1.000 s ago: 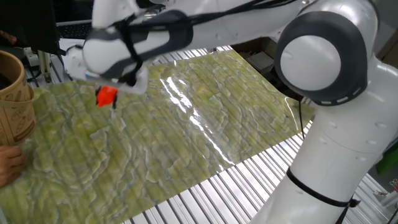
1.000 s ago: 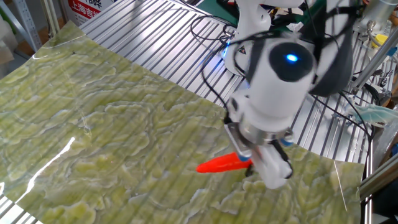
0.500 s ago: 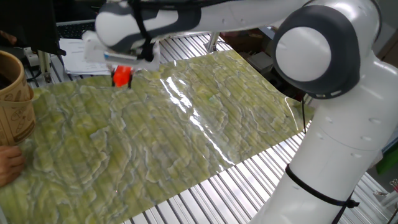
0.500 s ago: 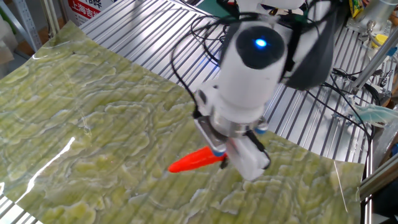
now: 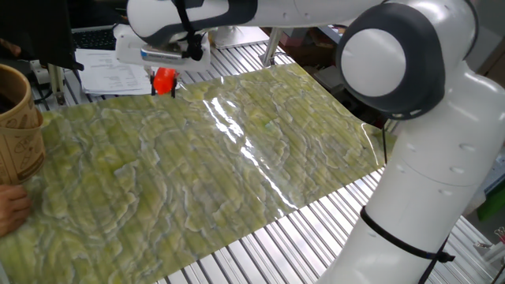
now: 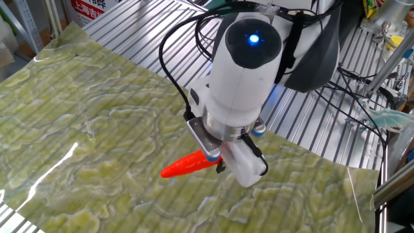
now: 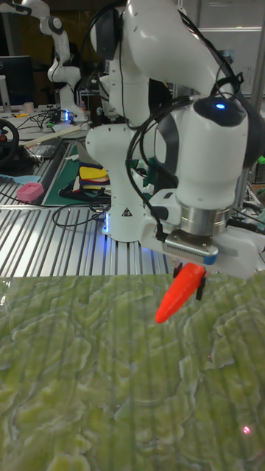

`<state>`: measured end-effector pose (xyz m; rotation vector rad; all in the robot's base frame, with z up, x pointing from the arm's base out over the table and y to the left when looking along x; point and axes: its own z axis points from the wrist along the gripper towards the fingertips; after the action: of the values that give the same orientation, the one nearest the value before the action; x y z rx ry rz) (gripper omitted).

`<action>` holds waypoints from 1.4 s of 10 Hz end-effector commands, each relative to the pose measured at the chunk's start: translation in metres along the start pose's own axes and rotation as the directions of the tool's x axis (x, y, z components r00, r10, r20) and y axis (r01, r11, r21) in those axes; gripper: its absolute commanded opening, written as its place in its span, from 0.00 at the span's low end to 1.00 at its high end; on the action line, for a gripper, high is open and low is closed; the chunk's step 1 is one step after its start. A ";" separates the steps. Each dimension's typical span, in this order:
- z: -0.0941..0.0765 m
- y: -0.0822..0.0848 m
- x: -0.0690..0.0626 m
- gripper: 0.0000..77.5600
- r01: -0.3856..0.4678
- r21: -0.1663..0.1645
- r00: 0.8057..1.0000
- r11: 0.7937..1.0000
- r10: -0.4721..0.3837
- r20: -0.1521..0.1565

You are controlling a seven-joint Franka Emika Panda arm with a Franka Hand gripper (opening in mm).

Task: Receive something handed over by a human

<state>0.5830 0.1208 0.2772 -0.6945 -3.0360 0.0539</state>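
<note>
A bright orange-red carrot toy (image 6: pixel 187 164) (image 7: pixel 179 292) (image 5: pixel 164 80) hangs above the green mat, tip pointing down and away from the arm. My gripper (image 6: pixel 217 162) (image 7: pixel 189 281) (image 5: pixel 166 75) is shut on its thick end. The carrot is held clear of the mat near the far edge in one fixed view. The human shows only as fingertips (image 5: pixel 11 209) at the left edge of that view, beside the wooden bucket and far from the carrot.
A tan wooden bucket (image 5: pixel 17 122) stands at the left edge. The green patterned mat (image 5: pixel 237 173) covers a ribbed metal table (image 6: pixel 162 39). Papers (image 5: pixel 114 67) lie behind the mat. Cables (image 6: pixel 362 97) and another robot arm (image 7: pixel 55 44) sit behind.
My arm has swung the carrot up and toward the mat's far edge, away from the bucket. The gripper stays shut on it. The human fingertips have not moved.
</note>
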 end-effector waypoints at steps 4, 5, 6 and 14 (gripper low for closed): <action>0.013 -0.048 -0.062 0.02 0.153 -0.004 0.988 0.988 -0.153 -0.001; 0.016 -0.059 -0.069 0.02 0.180 -0.005 0.984 0.984 -0.180 -0.001; 0.017 -0.069 -0.077 0.02 0.205 -0.007 0.979 0.979 -0.205 -0.003; 0.030 -0.076 -0.100 0.02 0.414 -0.035 0.910 0.910 -0.412 0.054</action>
<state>0.6314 0.0119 0.2541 -0.2246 -3.0955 0.0545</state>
